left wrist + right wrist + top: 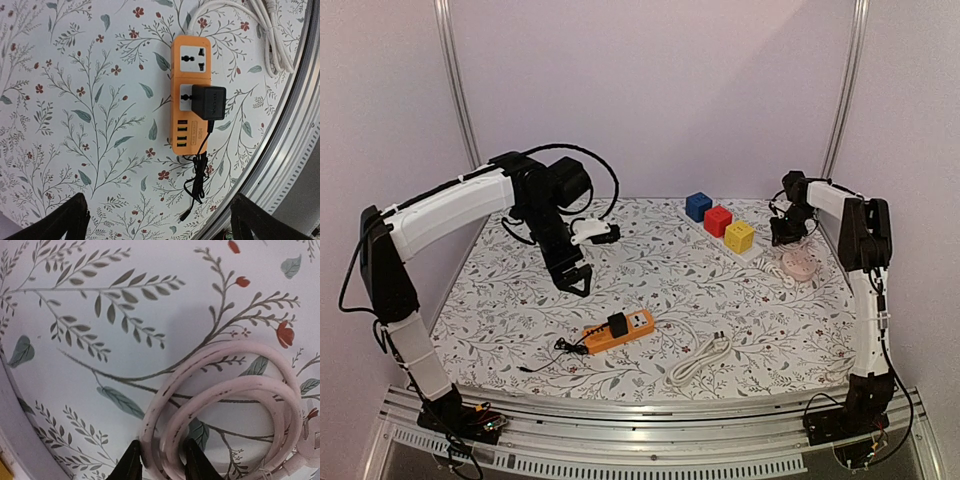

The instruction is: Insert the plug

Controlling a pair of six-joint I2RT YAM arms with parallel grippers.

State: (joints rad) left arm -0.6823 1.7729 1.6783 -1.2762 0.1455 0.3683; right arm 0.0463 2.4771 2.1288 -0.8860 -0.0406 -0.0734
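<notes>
Currently pinching two loops of a pink cord (152,435) with the right gripper (162,465), fingers (131,462) drawn in narrow and pressed against either side of the loops. Cannot tell whether the coil is raised off the flowered table (150,300) or lying on it. From above, working at the far right side of the table, just beside a blue block (698,206), a red block (718,220) and a yellow block (739,236) lined up on a white base (752,254). Hard to make out the pink cord's own end: only a pale lump at the right edge of the wrist view, too cropped to name.

Meanwhile, holding the left gripper (577,283) spread wide, above bare cloth left of centre, touching nothing. Below and in front of it, near the front edge of the table, lying flat: an orange power strip (190,76). Already filled in one socket by a black adapter (209,101), with a thin black lead (197,180) tangled just past the end with the small ports. Open and unused beside the adapter: the other socket (193,57). Leading away from that end of the strip, a white cord (272,45), bundled long and loose on the cloth, ending in a plug (722,340) that lies apart from the strip, well away from both grippers.
</notes>
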